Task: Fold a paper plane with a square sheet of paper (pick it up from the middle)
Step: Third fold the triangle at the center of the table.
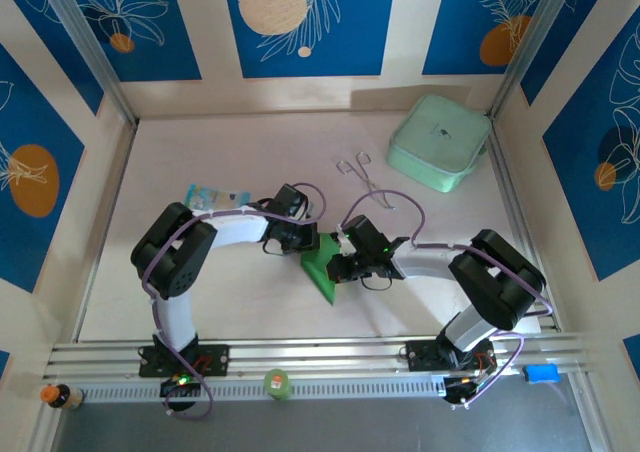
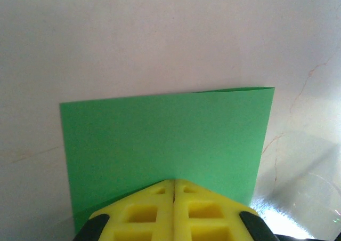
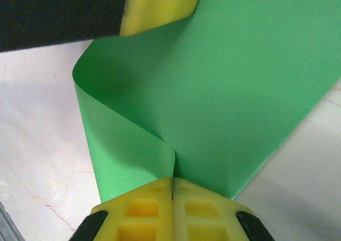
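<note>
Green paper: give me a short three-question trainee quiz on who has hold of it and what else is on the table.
1. True or false: the left tool is shut on the green paper.
2. Pick one. Just above the right tool, the paper is: A) lying flat, B) bent over in a soft curve, C) torn in two.
3. In a few words: what sits in the far right corner of the table?

Key
1. True.
2. B.
3. A pale green box with rounded corners.
</note>
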